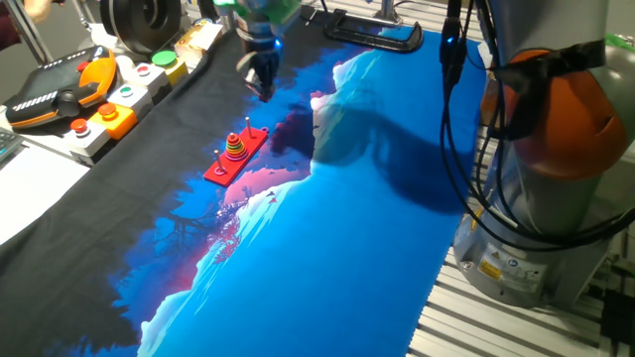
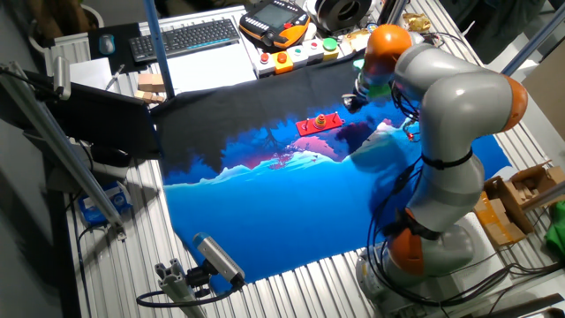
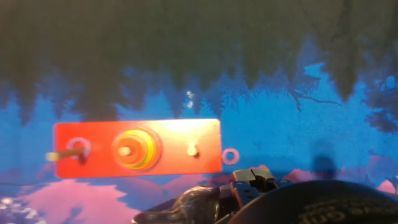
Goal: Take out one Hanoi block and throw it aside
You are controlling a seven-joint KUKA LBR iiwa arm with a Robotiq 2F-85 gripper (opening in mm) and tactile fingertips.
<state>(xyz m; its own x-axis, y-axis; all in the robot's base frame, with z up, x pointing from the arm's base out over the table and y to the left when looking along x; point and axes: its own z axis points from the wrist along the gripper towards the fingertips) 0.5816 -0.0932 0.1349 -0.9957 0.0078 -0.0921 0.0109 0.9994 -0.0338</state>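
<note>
The Hanoi set is a red base (image 1: 234, 159) with three pegs, lying on the blue-and-black cloth. A stack of coloured rings (image 1: 236, 146) sits on its middle peg. The hand view shows the base (image 3: 174, 149), the stack (image 3: 134, 148), one bare peg and one peg with a small ring at its foot. A small pink ring (image 3: 230, 155) lies flat on the cloth just off the base's end. My gripper (image 1: 261, 81) hangs above the cloth, beyond the base and apart from it. Its fingers (image 3: 244, 177) appear close together with nothing between them. The base also shows in the other fixed view (image 2: 318, 124), left of my gripper (image 2: 355, 100).
A control box with coloured buttons (image 1: 109, 104) and an orange teach pendant (image 1: 60, 94) lie at the cloth's left edge. A black clamp (image 1: 372, 33) sits at the far edge. The arm's base and cables (image 1: 536, 159) stand at the right.
</note>
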